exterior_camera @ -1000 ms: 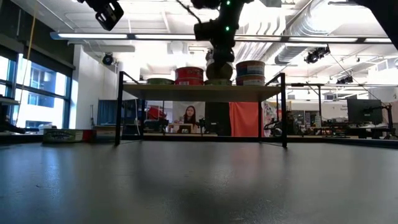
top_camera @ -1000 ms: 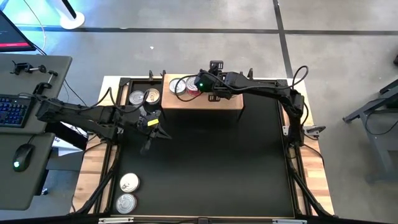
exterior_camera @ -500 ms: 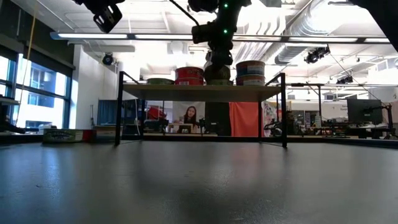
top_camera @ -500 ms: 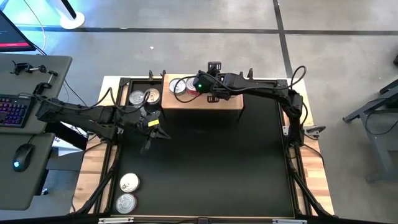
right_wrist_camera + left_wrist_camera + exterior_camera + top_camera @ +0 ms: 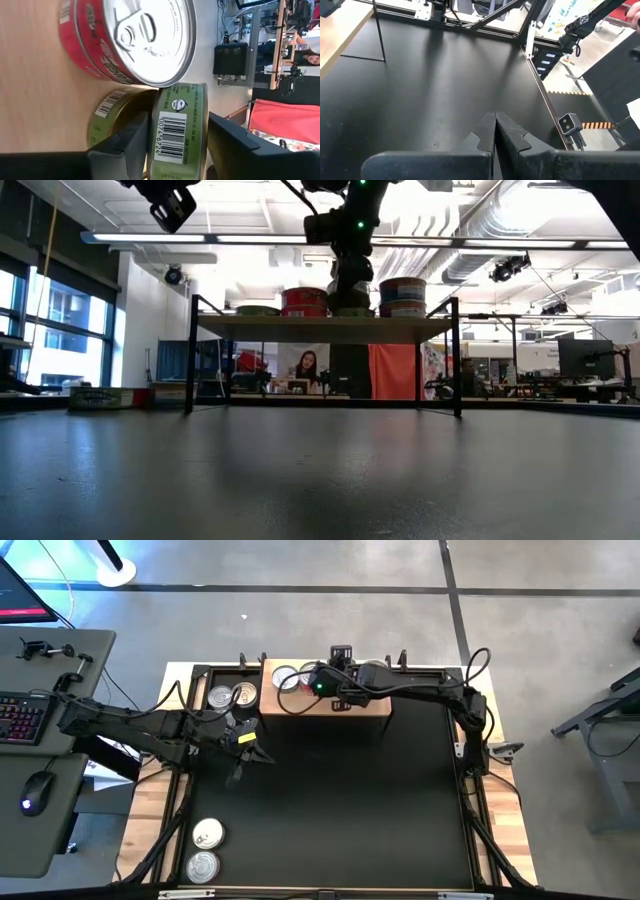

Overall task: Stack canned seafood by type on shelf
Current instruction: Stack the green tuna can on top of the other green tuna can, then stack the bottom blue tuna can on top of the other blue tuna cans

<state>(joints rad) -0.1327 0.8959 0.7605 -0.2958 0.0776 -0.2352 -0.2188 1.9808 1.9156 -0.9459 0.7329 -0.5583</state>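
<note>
**Right gripper grips green tin on shelf**

Left gripper (image 5: 494,131) hangs pinched shut and empty off the shelf's (image 5: 372,705) left end. On the shelf, right gripper (image 5: 177,145) holds a green-labelled tin (image 5: 177,127) between its fingers, atop another. Beyond: 2 stacked red tins (image 5: 127,40).

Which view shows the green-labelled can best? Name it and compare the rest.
The right wrist view: the green-labelled can fills the space between the right gripper jaws. The high view hides it under the arm; the low view shows little; the left wrist view shows none.
</note>
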